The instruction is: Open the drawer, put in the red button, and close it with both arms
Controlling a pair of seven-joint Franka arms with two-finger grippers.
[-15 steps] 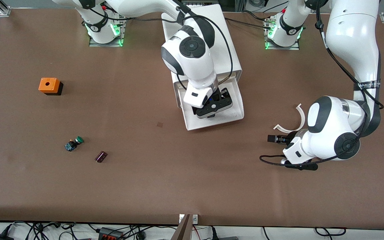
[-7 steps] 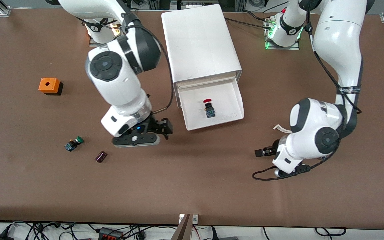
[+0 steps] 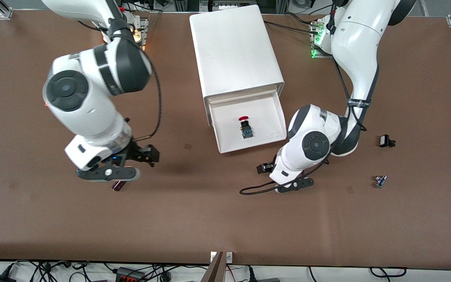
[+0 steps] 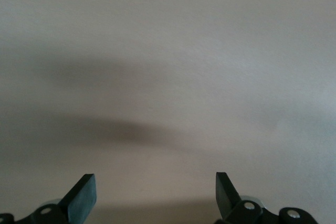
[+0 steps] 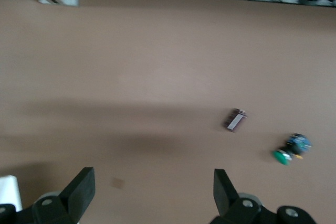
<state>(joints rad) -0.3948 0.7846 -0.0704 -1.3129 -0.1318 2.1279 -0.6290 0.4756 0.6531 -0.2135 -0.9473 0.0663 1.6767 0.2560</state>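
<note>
**Red button in the open drawer, both grippers empty**

I see the red button (image 3: 244, 126) lying on the floor of the open drawer (image 3: 249, 143), near its middle, red cap pointing toward the white cabinet (image 3: 233, 47) that the drawer sticks out of. Nothing touches it.

My left gripper (image 4: 155, 195) hangs over bare tabletop (image 3: 210, 211), just off the drawer's corner at the left arm's end; its fingers (image 4: 81, 195) are spread wide with nothing between them. In the front view only one dark tip of it shows under the wrist.

My right gripper (image 5: 151, 190) is over the tabletop toward the right arm's end, well apart from the drawer, its fingers (image 5: 79, 187) likewise spread and empty. Below it, in the right wrist view, I see a small purple block (image 5: 235, 119) and a green-capped switch (image 5: 292, 148) lying near each other.

Toward the left arm's end lie a small black part (image 3: 385, 141) and, nearer the front camera, a tiny bluish part (image 3: 379, 181).
</note>
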